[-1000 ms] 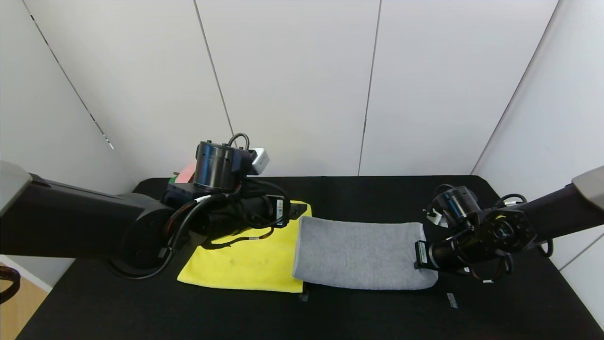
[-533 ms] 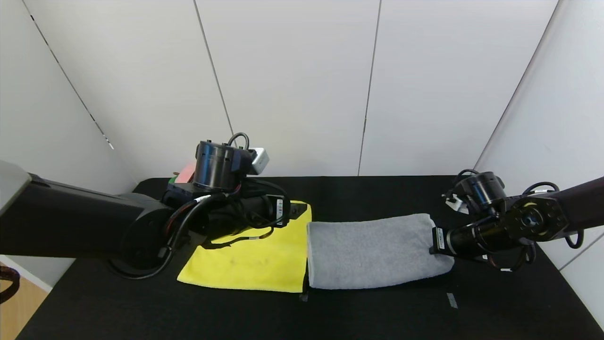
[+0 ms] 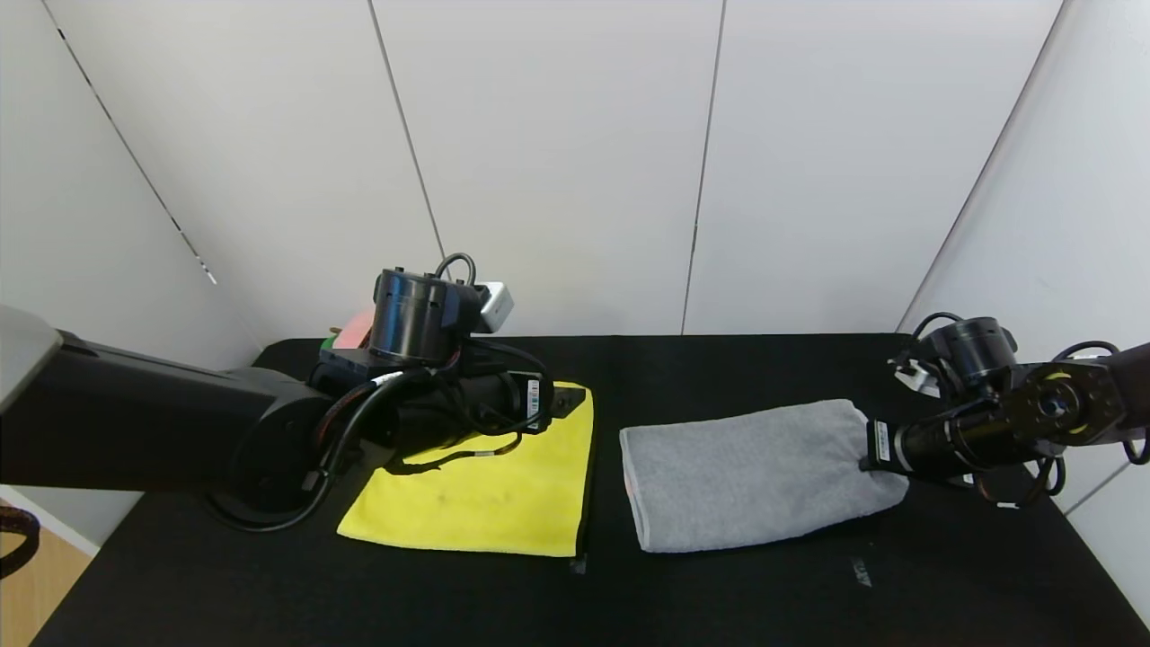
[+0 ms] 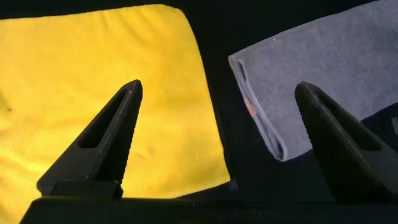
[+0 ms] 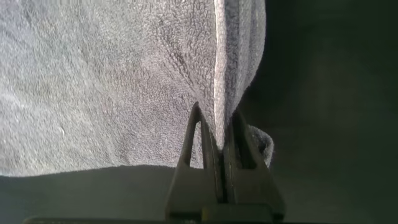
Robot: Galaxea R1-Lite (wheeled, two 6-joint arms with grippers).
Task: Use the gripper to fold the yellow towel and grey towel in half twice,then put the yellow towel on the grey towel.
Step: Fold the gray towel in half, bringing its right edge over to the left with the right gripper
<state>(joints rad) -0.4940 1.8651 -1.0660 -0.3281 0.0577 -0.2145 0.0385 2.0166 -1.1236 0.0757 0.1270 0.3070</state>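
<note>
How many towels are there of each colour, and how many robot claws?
Yellow towel: 1
Grey towel: 1
Grippers: 2, left gripper open, right gripper shut on the grey towel
Total: 4

the grey towel (image 3: 755, 472) is thick, nubbly terry cloth, matt and rough. the yellow towel (image 3: 485, 490) is thin, fine-napped cloth, smooth and flat, with a few small dark specks. the table (image 3: 719, 593) wears a matt black cloth cover. the left gripper (image 4: 217, 134) has matt black plastic fingers (image 4: 106, 134); the wall (image 3: 557, 162) panels look smooth, faintly satin white.
</note>
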